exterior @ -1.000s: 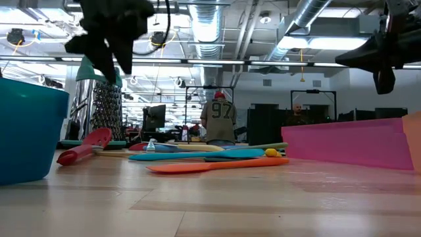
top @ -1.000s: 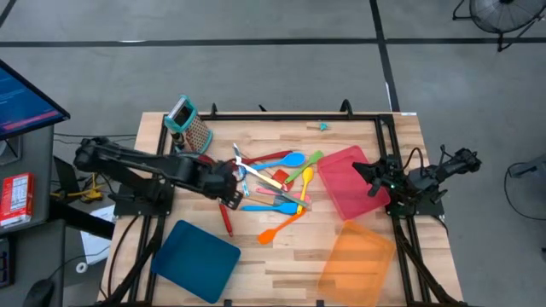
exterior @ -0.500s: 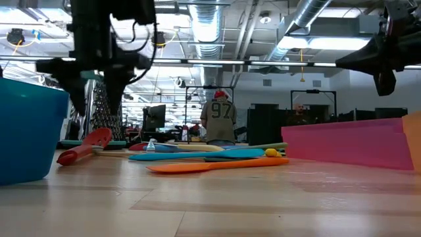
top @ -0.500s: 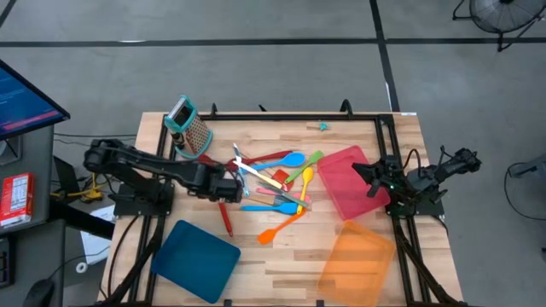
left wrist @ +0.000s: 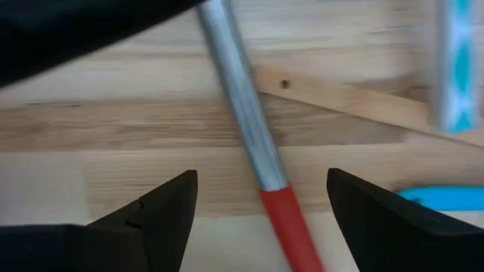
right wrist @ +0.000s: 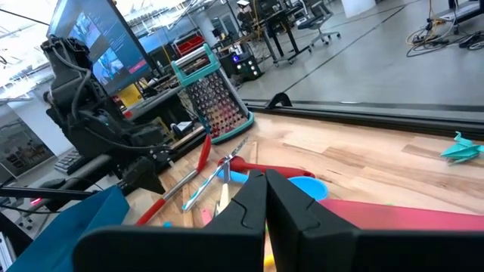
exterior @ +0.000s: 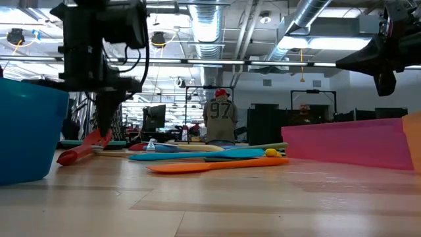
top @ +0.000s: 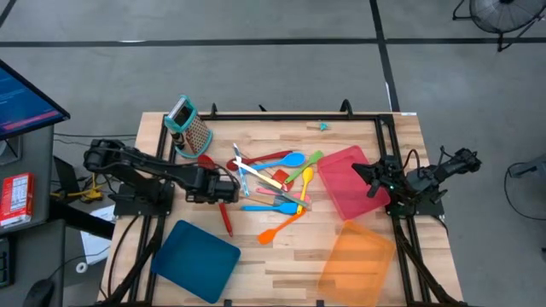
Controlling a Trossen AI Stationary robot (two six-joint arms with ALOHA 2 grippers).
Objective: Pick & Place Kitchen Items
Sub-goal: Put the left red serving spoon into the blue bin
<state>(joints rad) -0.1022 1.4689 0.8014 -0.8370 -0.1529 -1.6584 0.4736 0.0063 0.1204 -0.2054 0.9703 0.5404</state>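
A turner with a red head, bare metal shaft (left wrist: 240, 113) and red handle (top: 226, 219) lies flat on the table beside the pile of coloured spoons and spatulas (top: 277, 183). My left gripper (top: 223, 189) hangs low over it, open, pointing down. Its two fingers stand on either side of the spot where shaft meets handle (left wrist: 266, 198), and I see a gap on each side. In the low view the left gripper (exterior: 104, 125) reaches down almost to the turner (exterior: 82, 150). My right gripper (top: 373, 181) waits shut above the red tray's right side.
The box grater (top: 189, 126) stands just behind the left arm. A blue tray (top: 196, 260) sits near the front left, a red tray (top: 350, 183) on the right and an orange tray (top: 358, 256) at the front right. Bare wood lies between the blue and orange trays.
My left gripper has come down from high above the table to just over the red-handled turner, turning from a tilt to point straight down and shifting slightly toward the near left. The turner and the pile have not moved.
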